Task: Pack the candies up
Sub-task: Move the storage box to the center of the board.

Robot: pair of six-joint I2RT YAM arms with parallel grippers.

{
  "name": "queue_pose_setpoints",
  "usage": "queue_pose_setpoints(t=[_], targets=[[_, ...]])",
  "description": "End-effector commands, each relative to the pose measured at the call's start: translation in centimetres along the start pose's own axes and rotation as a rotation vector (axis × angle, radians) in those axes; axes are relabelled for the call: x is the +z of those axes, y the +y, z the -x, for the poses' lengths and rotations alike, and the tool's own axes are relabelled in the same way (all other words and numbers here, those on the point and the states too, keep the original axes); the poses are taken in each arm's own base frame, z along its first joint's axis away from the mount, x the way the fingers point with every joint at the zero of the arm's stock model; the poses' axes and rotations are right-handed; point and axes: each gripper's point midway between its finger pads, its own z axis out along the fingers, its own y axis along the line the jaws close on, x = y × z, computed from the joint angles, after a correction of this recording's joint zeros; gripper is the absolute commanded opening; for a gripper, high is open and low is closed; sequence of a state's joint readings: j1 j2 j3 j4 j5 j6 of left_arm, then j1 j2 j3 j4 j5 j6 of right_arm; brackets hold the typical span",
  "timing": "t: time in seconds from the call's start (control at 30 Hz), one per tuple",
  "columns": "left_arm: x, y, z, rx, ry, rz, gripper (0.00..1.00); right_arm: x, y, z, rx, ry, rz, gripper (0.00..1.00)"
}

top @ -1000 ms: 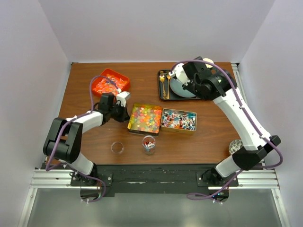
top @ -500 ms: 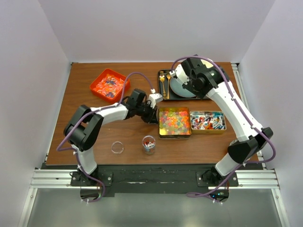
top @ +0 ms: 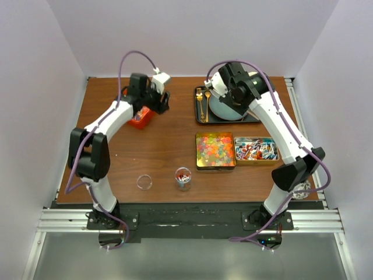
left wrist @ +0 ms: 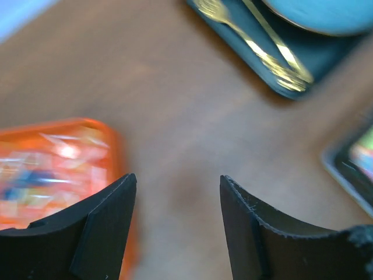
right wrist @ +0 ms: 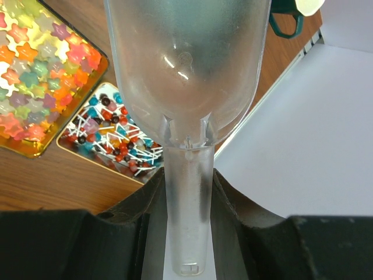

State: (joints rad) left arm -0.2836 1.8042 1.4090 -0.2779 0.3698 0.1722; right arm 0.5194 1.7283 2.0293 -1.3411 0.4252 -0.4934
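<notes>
Candies lie in three containers: coloured star gummies in a gold tin [top: 215,150] [right wrist: 41,70], small sweets on white sticks in a second tin [top: 255,149] [right wrist: 111,137], and wrapped pieces in an orange tray [top: 141,118] [left wrist: 52,169]. A small clear jar [top: 183,177] holds a few candies. My left gripper [top: 163,102] [left wrist: 178,186] hangs open and empty beside the orange tray's right edge. My right gripper [top: 224,90] [right wrist: 187,178] is shut on the handle of a clear plastic scoop [right wrist: 186,64], held above the black tray.
A black tray [top: 201,114] [left wrist: 274,52] at the back holds gold cutlery and a grey-blue plate. A clear round dish [top: 144,182] sits near the front, left of the jar. A dark green handle [right wrist: 288,20] shows near the table's right edge.
The two tins slid right alongside my shut left gripper. That gripper then swung to the back left by the orange tray and opened. My right arm shifted only slightly.
</notes>
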Motion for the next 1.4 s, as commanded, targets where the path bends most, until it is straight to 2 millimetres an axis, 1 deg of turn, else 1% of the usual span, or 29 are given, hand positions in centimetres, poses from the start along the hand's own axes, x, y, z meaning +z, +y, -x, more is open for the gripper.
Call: queue_pose_setpoints(t=[0.0, 0.03, 0.07, 0.1, 0.13, 0.17, 0.23, 0.27, 0.4, 0.43, 0.5, 0.53, 0.57, 0.6, 0.63, 0.67, 0.73, 0.77, 0.83, 0.87, 0.9, 0.93, 0.97, 1.03, 1.07, 1.13, 1.17, 1.27, 1.37], targets=[[0.1, 6.9, 0.8, 0.099, 0.066, 0.17, 0.64, -0.3, -0.5, 1.6, 0.038, -0.042, 0.008, 0.0], [1.1, 7.8, -0.4, 0.091, 0.103, 0.17, 0.64, 0.1, -0.4, 1.8, 0.036, -0.039, 0.013, 0.0], [1.0, 8.9, 0.7, 0.099, 0.092, 0.183, 0.64, 0.1, -0.4, 2.2, 0.037, -0.046, 0.016, 0.0], [1.3, 9.2, -0.3, 0.082, 0.133, 0.173, 0.64, 0.1, -0.4, 2.2, 0.037, -0.045, 0.018, 0.0], [2.3, 9.7, -1.7, 0.067, 0.173, 0.164, 0.63, 0.4, -0.3, 2.4, 0.034, -0.042, 0.024, 0.0], [2.3, 10.6, -1.2, 0.059, 0.169, 0.175, 0.63, 0.4, -0.4, 2.5, 0.035, -0.043, 0.023, 0.0], [3.2, 11.0, -3.0, 0.027, 0.217, 0.162, 0.62, 0.6, -0.2, 2.5, 0.032, -0.038, 0.029, 0.0], [3.2, 11.3, -3.2, 0.017, 0.223, 0.163, 0.62, 0.8, -0.2, 2.5, 0.031, -0.034, 0.031, 0.0], [4.0, 10.5, -5.4, 0.011, 0.268, 0.115, 0.57, 0.8, -0.1, 2.5, 0.028, -0.034, 0.033, 0.0], [4.0, 10.2, -5.8, 0.009, 0.274, 0.101, 0.51, 0.8, -0.1, 2.6, 0.029, -0.033, 0.034, 0.0], [3.9, 9.2, -6.9, 0.002, 0.294, 0.06, 0.42, 0.8, -0.1, 2.5, 0.027, -0.031, 0.033, 0.0], [3.6, 8.8, -6.7, 0.006, 0.286, 0.047, 0.35, 0.8, -0.1, 2.5, 0.027, -0.033, 0.034, 0.0], [3.4, 8.1, -7.6, 0.0, 0.299, 0.024, 0.31, 0.8, -0.2, 2.5, 0.029, -0.032, 0.031, 0.0], [3.2, 7.5, -7.5, -0.001, 0.286, 0.0, 0.28, 0.8, -0.1, 2.6, 0.028, -0.035, 0.034, 0.0], [2.5, 7.0, -6.8, 0.008, 0.263, -0.002, 0.22, 0.8, -0.1, 2.6, 0.027, -0.033, 0.034, 0.0], [2.3, 6.0, -8.0, 0.0, 0.281, -0.023, 0.2, 0.8, -0.1, 2.5, 0.029, -0.033, 0.034, 0.0], [1.3, 4.7, -7.2, 0.024, 0.249, -0.036, 0.15, 0.8, -0.1, 2.5, 0.029, -0.033, 0.035, 0.0], [1.1, 3.3, -8.4, 0.029, 0.272, -0.059, 0.14, 0.7, -0.1, 2.5, 0.027, -0.033, 0.035, 0.0], [0.1, 1.5, -8.2, 0.048, 0.256, -0.092, 0.11, 0.7, -0.1, 2.6, 0.026, -0.035, 0.036, 0.0], [0.0, -0.2, -9.6, 0.052, 0.284, -0.123, 0.1, 0.7, -0.2, 2.5, 0.028, -0.035, 0.035, 0.0], [-0.2, -1.5, -9.8, 0.061, 0.28, -0.151, 0.1, 0.7, -0.1, 2.6, 0.029, -0.037, 0.036, 0.0], [-1.0, -2.5, -9.3, 0.082, 0.262, -0.164, 0.08, 0.5, -0.2, 2.5, 0.028, -0.038, 0.034, 0.0], [-1.1, -4.6, -10.7, 0.098, 0.289, -0.201, 0.08, 0.5, -0.2, 2.5, 0.027, -0.039, 0.034, 0.0], [-2.0, -6.9, -10.6, 0.128, 0.273, -0.239, 0.08, 0.5, -0.2, 2.4, 0.027, -0.036, 0.033, 0.0], [-2.1, -9.1, -11.8, 0.136, 0.297, -0.281, 0.08, 0.5, -0.2, 2.5, 0.026, -0.038, 0.034, 0.0], [-2.5, -11.1, -11.8, 0.141, 0.282, -0.312, 0.08, 0.4, -0.2, 2.3, 0.027, -0.037, 0.034, 0.0], [-2.6, -12.8, -12.4, 0.132, 0.296, -0.345, 0.08, 0.5, -0.1, 2.4, 0.025, -0.037, 0.038, 0.0], [-2.8, -15.5, -12.7, 0.144, 0.299, -0.395, 0.08, 0.4, 0.1, 2.3, 0.022, -0.036, 0.046, 0.0], [-2.6, -16.3, -12.5, 0.105, 0.302, -0.413, 0.12, 0.3, 0.1, 2.1, 0.019, -0.034, 0.048, 0.0]])
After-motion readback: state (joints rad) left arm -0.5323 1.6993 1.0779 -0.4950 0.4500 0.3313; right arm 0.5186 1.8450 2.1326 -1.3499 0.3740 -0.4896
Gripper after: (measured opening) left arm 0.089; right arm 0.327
